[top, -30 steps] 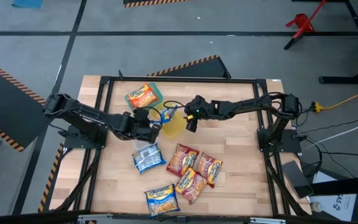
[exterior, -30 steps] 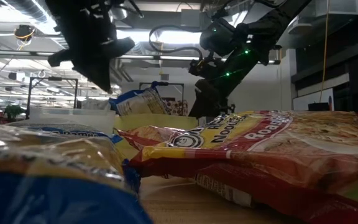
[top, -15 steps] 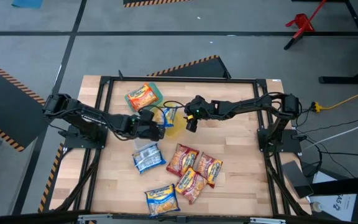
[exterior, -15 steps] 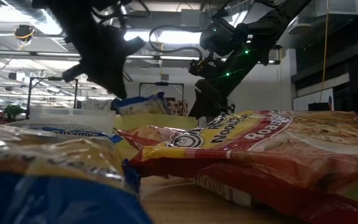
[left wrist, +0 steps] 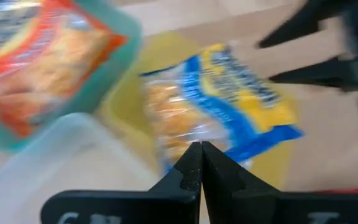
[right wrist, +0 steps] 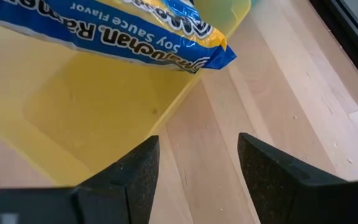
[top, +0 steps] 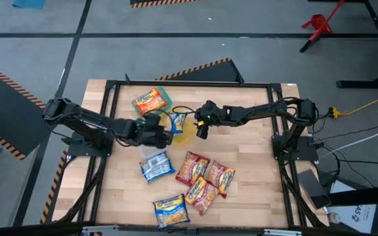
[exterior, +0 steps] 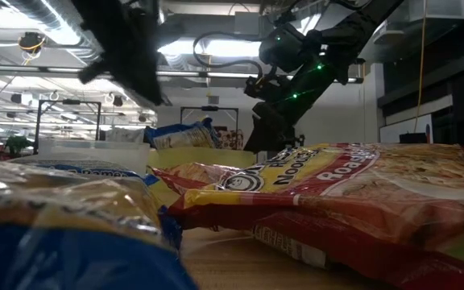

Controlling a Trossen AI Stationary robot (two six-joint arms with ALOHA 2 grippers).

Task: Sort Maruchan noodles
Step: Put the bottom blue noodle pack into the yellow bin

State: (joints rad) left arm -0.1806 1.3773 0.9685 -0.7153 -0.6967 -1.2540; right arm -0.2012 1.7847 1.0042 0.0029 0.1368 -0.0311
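A blue-and-yellow noodle packet (top: 177, 121) lies slanted in the yellow container (top: 185, 134), one end propped on its wall (left wrist: 216, 99). My left gripper (top: 164, 137) is shut, just left of that container and short of the packet, fingertips (left wrist: 199, 149) pointing at it. My right gripper (top: 201, 131) hangs open over the container's right edge (right wrist: 185, 93), touching nothing. An orange packet (top: 149, 101) rests in the green container (left wrist: 114, 59). Several more packets, red-brown (top: 193, 167) and blue (top: 156, 165), lie flat on the table's near half.
A clear container (left wrist: 48, 162) sits beside the green and yellow ones, under my left gripper. A blue-and-yellow packet (top: 170, 208) lies near the table's near edge. Bare wood (top: 251, 157) shows to the right of the packets. A black frame (top: 189, 84) rims the table.
The blue-and-yellow packet has tipped from steeply raised to lying lower in the yellow container. My left gripper has barely moved. My right arm has kept still.
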